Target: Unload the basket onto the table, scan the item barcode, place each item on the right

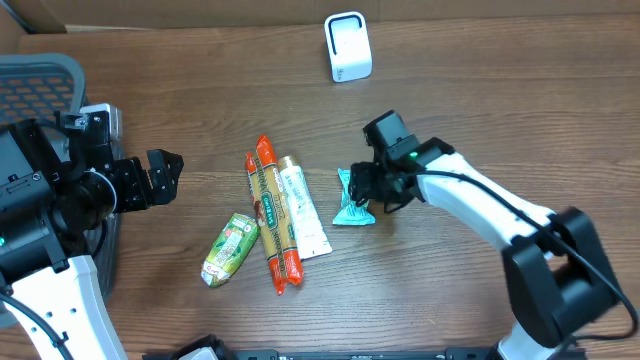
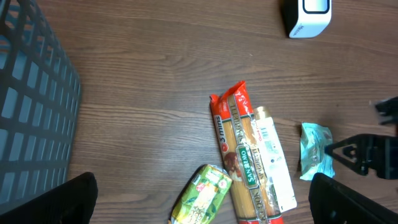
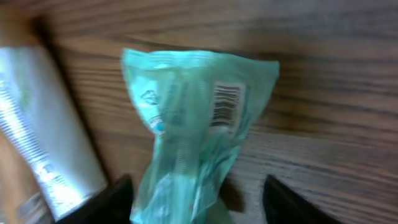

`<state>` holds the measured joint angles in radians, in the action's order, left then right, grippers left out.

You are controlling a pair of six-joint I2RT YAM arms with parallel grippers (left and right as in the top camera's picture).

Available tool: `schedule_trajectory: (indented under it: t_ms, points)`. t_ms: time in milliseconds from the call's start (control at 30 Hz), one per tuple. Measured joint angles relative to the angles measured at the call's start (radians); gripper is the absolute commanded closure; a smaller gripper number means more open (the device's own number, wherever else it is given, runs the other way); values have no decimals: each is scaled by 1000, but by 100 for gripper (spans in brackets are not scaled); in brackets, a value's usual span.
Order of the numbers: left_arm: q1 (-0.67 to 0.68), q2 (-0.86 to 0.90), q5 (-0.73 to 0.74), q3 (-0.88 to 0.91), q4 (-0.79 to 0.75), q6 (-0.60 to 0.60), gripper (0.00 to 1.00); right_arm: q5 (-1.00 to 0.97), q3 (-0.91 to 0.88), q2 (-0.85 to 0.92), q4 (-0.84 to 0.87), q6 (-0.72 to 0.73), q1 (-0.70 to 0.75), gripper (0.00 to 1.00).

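We see one teal packet (image 1: 352, 212) lying barcode-up on the bench (image 1: 480, 110), between the parted fingers of the right gripper (image 1: 358, 190). The left gripper (image 1: 168, 178) hangs wide apart. Nearby lie one red pasta pack (image 1: 272, 215), one white tube (image 1: 303, 208), one green pouch (image 1: 229, 248) and one white scanner (image 1: 348, 46).

The left arm (image 1: 55, 300) is standing on the robot's left side, its white link rising from the near edge and its black wrist turning inward. The left gripper (image 1: 165, 177) is pointing toward the middle, slanting down, with its jaws standing wide apart and gripping nothing. The right arm (image 1: 480, 205) is stretching in from the near right corner, its white forearm slanting away and to the left. The right gripper (image 1: 358, 190) is pointing down and leftward, its two fingers (image 3: 112, 202) standing partly apart.
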<state>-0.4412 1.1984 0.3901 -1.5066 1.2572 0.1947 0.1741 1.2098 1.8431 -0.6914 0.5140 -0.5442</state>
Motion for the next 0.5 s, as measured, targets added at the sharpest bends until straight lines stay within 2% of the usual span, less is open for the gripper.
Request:
schedule_trajectory:
  t_ms: [67, 233, 400, 500]
  points:
    - [0, 0, 0, 0, 0, 0, 0, -6, 0, 19, 0, 12, -1, 55]
    - [0, 0, 0, 0, 0, 0, 0, -10, -2, 26, 8, 33, -2, 58]
    - [0, 0, 0, 0, 0, 0, 1, -8, -51, 26, 62, 44, -15, 69]
    - [0, 0, 0, 0, 0, 0, 0, -9, -58, 24, 53, 47, -19, 69]
